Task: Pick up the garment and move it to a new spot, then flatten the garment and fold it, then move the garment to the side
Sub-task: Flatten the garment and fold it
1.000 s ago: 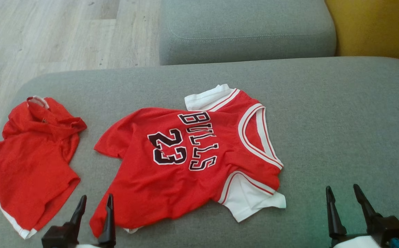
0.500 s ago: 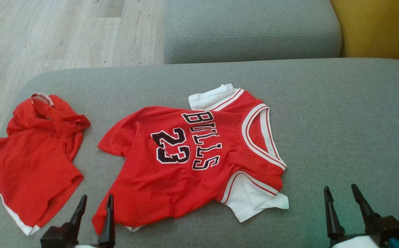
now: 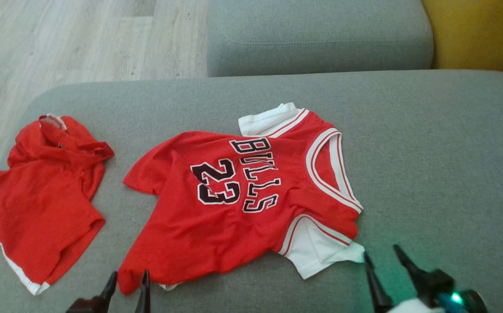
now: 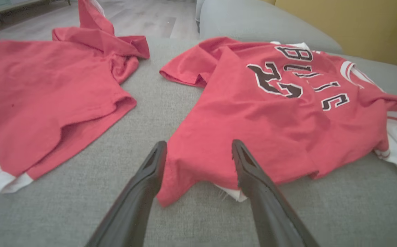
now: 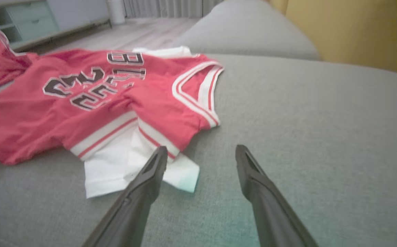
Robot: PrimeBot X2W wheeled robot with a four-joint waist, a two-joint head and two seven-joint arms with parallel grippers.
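Head view | left end effector [image 3: 129, 273]: wide, empty, red hem corner of jersey [image 3: 234, 217] between its fingers | right end effector [image 3: 381, 251]: wide, empty, left finger over white sleeve [image 5: 116, 171] | jersey: crumpled, ahead of both on grey cushion [image 3: 429, 152] | second red garment [image 3: 43, 195]: left of left end effector, apart from jersey

The red jersey [image 3: 238, 204] reads "BULLS" and "23" in black, apparently white-edged.
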